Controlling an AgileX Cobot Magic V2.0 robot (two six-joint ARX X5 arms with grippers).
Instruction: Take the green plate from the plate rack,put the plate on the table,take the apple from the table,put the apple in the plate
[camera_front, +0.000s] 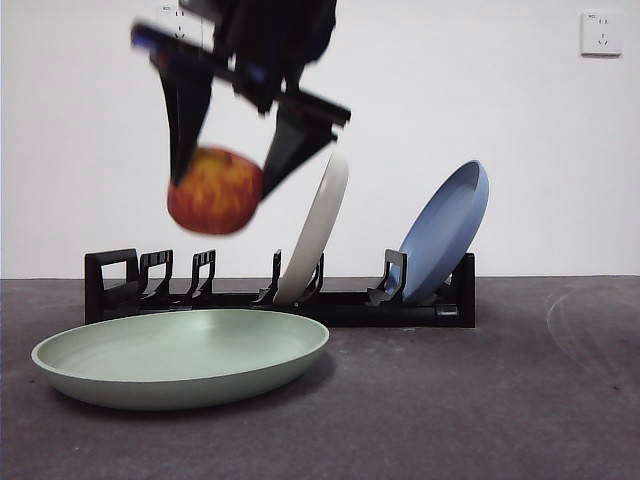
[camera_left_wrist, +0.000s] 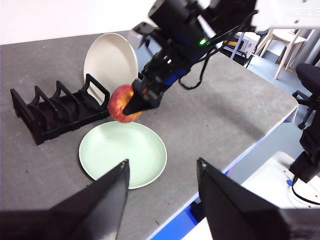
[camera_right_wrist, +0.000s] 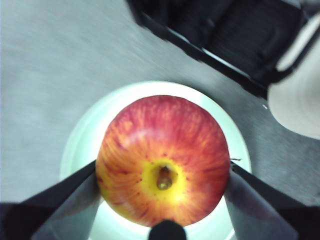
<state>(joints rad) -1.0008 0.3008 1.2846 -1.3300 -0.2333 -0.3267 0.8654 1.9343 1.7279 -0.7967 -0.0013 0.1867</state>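
Note:
The green plate (camera_front: 180, 355) lies flat on the table (camera_front: 480, 400) in front of the plate rack (camera_front: 280, 295). My right gripper (camera_front: 222, 180) is shut on the apple (camera_front: 214, 191) and holds it in the air above the plate. The right wrist view shows the apple (camera_right_wrist: 162, 160) between both jaws, with the green plate (camera_right_wrist: 80, 145) directly below it. The left wrist view shows the apple (camera_left_wrist: 124, 103), the plate (camera_left_wrist: 122, 154) and the rack (camera_left_wrist: 55, 110) from a distance. My left gripper (camera_left_wrist: 161, 195) is open and empty, high and away from the plate.
A cream-white plate (camera_front: 318, 225) and a blue plate (camera_front: 447, 230) stand in the rack's right slots. The rack's left slots hold nothing. The table's edge (camera_left_wrist: 250, 145) runs close beyond the green plate in the left wrist view.

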